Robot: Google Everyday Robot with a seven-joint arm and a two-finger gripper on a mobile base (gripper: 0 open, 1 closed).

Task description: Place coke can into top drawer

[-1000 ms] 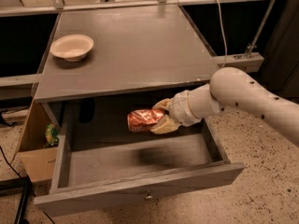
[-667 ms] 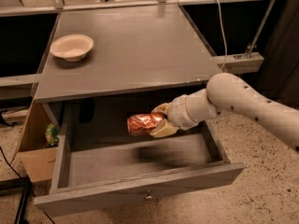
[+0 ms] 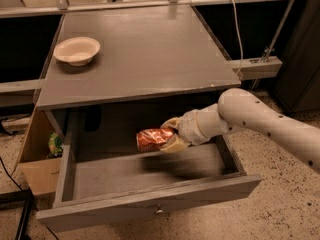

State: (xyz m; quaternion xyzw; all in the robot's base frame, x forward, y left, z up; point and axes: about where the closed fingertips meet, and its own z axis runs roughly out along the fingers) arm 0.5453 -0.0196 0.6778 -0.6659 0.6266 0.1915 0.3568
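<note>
From the camera view, looking down at the front of a grey table (image 3: 150, 59), the top drawer (image 3: 150, 208) is pulled out wide, its small metal knob (image 3: 158, 211) at the middle of the front panel and its floor bare and in shadow. The white arm (image 3: 270, 126) reaches in from the right, crossing above the drawer's right wall, and ends in the gripper (image 3: 169, 134), which sits over the middle of the open drawer, just below the front edge of the table top. The gripper's two pale fingers (image 3: 171, 144) are clamped on the coke can (image 3: 151, 139) - one finger above it, one beneath. The can lies on its side, its length running left to right, with its free end pointing left; its red-orange body looks crumpled and shiny. It hangs in the air inside the drawer's outline, above the drawer floor and not touching it, with a blurred dark shadow on the boards below. On the table top, near the back left corner and well apart from the arm, stands a cream bowl (image 3: 77, 50), upright. To the left of the drawer, under the table, is a brown cardboard box (image 3: 36, 171) with something green and yellow (image 3: 55, 144) inside it - what it is cannot be told. A white cable (image 3: 236, 26) runs down behind the table's right edge, and the speckled floor (image 3: 290, 209) shows at the lower right.
</note>
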